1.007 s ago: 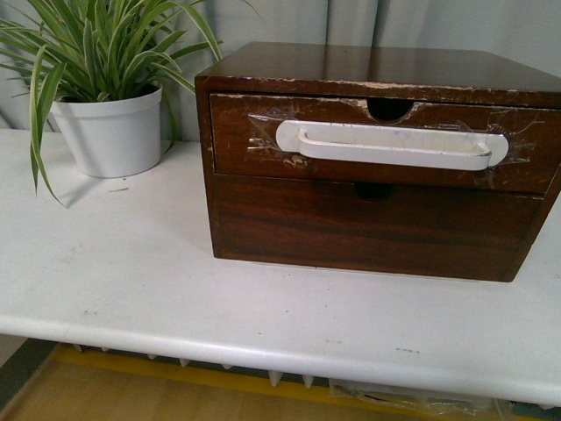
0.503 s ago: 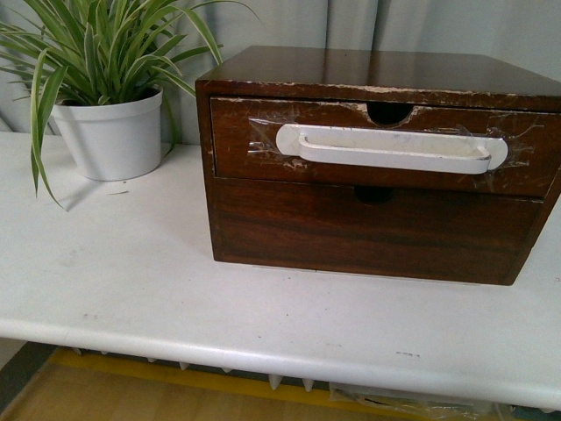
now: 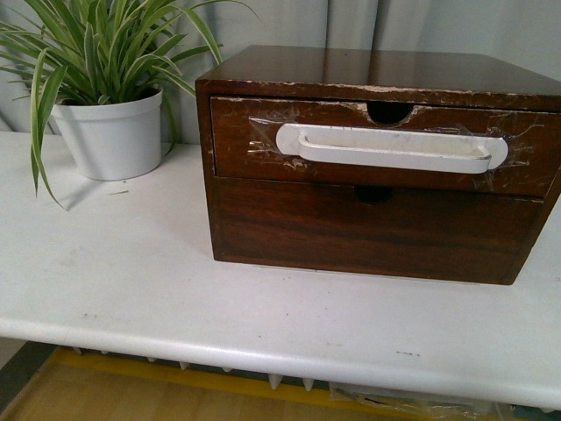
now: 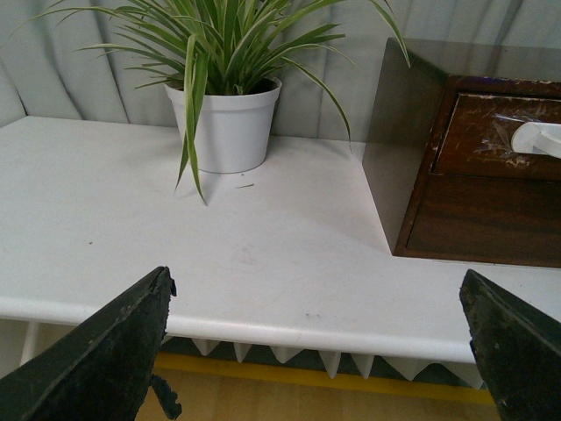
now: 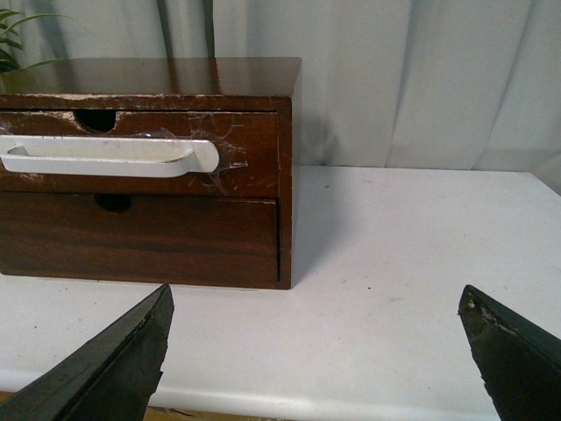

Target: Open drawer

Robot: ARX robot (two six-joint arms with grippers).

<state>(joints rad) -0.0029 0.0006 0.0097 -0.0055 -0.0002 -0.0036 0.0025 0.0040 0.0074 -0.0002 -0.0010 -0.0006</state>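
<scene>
The drawer (image 3: 237,145) is the upper one in a dark brown wooden box (image 3: 377,66) on the white table (image 3: 131,281). It has a long white handle (image 3: 390,147) taped on and a half-round notch (image 3: 388,111) in its chipped top edge. It sits flush and shut. Neither gripper shows in the front view. My left gripper (image 4: 320,346) is open and empty at the table's front edge, short of the box (image 4: 399,132). My right gripper (image 5: 316,351) is open and empty, back from the drawer (image 5: 254,145) and its handle (image 5: 105,156).
Below is a plain dark wood drawer front (image 3: 368,230) without a handle. A spider plant in a white pot (image 3: 110,136) stands to the left of the box, also in the left wrist view (image 4: 226,127). A grey curtain (image 5: 421,79) hangs behind.
The front view has shifted slightly between one second ago and half a second ago, so the box sits a little lower in the picture. Nothing else has moved.
</scene>
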